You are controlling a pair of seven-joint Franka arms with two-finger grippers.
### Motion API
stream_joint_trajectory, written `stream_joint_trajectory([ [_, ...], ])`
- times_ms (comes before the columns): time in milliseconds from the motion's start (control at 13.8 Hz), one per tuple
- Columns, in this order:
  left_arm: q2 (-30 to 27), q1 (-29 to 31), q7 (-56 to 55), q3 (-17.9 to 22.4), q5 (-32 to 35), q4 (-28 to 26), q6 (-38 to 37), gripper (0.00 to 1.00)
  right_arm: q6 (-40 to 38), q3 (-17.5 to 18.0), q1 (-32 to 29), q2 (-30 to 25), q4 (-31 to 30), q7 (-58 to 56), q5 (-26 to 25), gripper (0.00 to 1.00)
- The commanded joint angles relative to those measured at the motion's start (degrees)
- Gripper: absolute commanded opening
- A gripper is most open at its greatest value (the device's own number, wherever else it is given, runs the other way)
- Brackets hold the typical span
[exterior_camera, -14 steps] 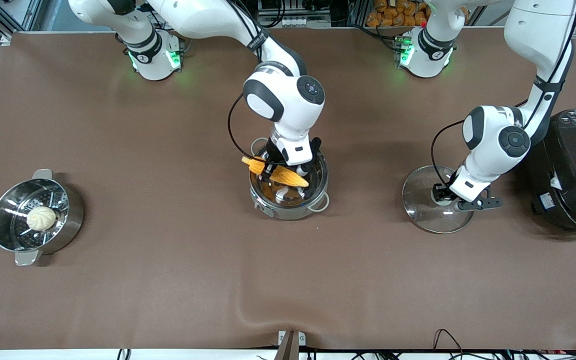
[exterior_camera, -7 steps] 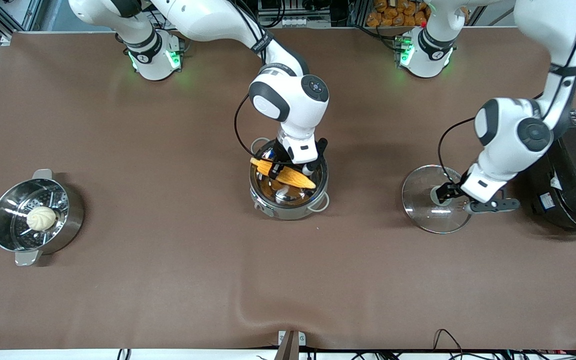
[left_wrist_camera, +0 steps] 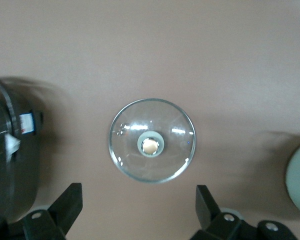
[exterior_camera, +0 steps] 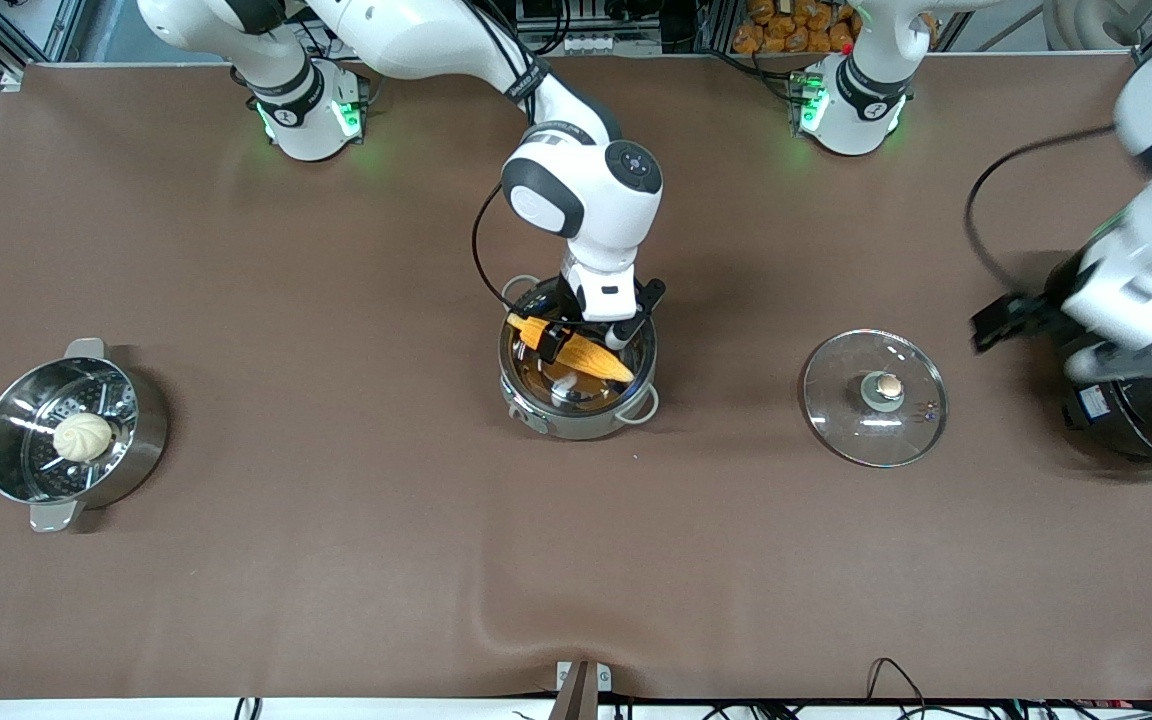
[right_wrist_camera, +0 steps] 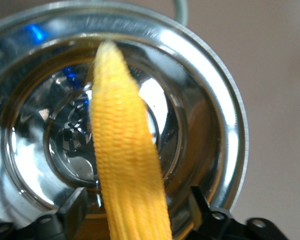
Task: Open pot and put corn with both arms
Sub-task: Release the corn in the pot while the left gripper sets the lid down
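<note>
Brown bench holds the open pot [exterior_camera: 577, 375] in its middle, where the right gripper [exterior_camera: 586, 340] releases the corn [exterior_camera: 571, 347] lying slantwise across the rim, while the released left gripper [left_wrist_camera: 140, 212] hangs over the lid [exterior_camera: 874, 397].

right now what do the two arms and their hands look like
Both arms are glossy white rounded shells with black joint bands, black cables looping by the wrists, and green-lit bases. The right hand and left hand are black, each with two blocky fingers.
</note>
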Motion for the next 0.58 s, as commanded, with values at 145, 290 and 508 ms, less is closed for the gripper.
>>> stream_joint_trajectory([
  [145,1.58,0.41,1.00,-0.12,-1.05,9.06,-13.34,1.00,-5.42,-0.60,-4.43,-8.51,-0.36,2.49,6.28,1.00],
  [290,1.14,0.49,1.00,0.06,-0.52,9.06,-13.52,1.00,-7.00,-0.51,-9.18,-10.54,-0.62,2.31,8.05,1.00],
  [508,0.96,0.14,1.44,-0.20,0.45,9.24,-14.14,1.00,-9.19,-0.25,-17.70,-13.01,-1.33,0.31,8.41,1.00],
])
